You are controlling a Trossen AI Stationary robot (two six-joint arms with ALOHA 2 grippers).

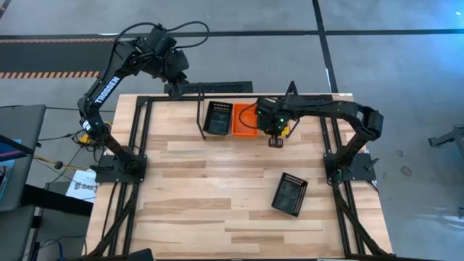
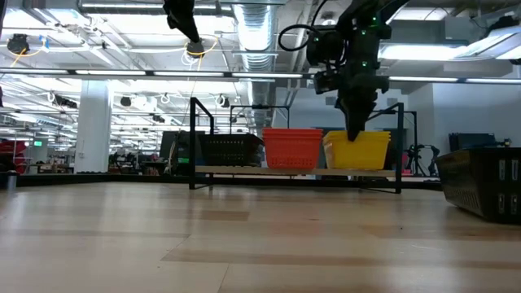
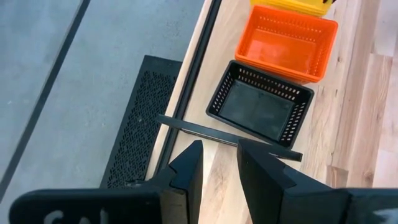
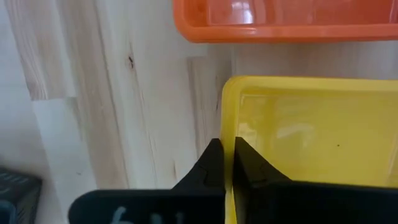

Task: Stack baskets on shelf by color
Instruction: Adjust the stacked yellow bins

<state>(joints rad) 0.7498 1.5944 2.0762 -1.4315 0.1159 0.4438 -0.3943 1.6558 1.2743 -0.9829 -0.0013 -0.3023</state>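
Inspection of the worktop [image 1: 217,217]: the shelf [image 2: 213,168] stands along the far edge, carrying a black basket [image 1: 217,119], an orange basket [image 1: 245,120] and a yellow basket [image 2: 358,150] side by side. How many are nested in each stack cannot be told. One further loose black basket [image 1: 290,193] lies tilted on the worktop, well apart from the shelf, towards the near right corner.

The right gripper [image 4: 227,163] sits at the yellow basket on the shelf, its fingers brought together on the thin near rim, one finger outside the wall and one inside. The left gripper [image 3: 219,163] hangs above the far left corner, beyond the shelf end, jaws slightly apart and holding nothing.

Handling assessment: the baskets appear to be light, thin-walled moulded plastic, stiff enough to keep shape but likely to flex at the rim under a hard pinch. The smooth yellow wall looks slippery, so a grip on one side may let the basket swing. A rim hold at mid-length of a wall is the sensible purchase. The loose black basket's mesh wall should offer firmer grip than the smooth plastic.
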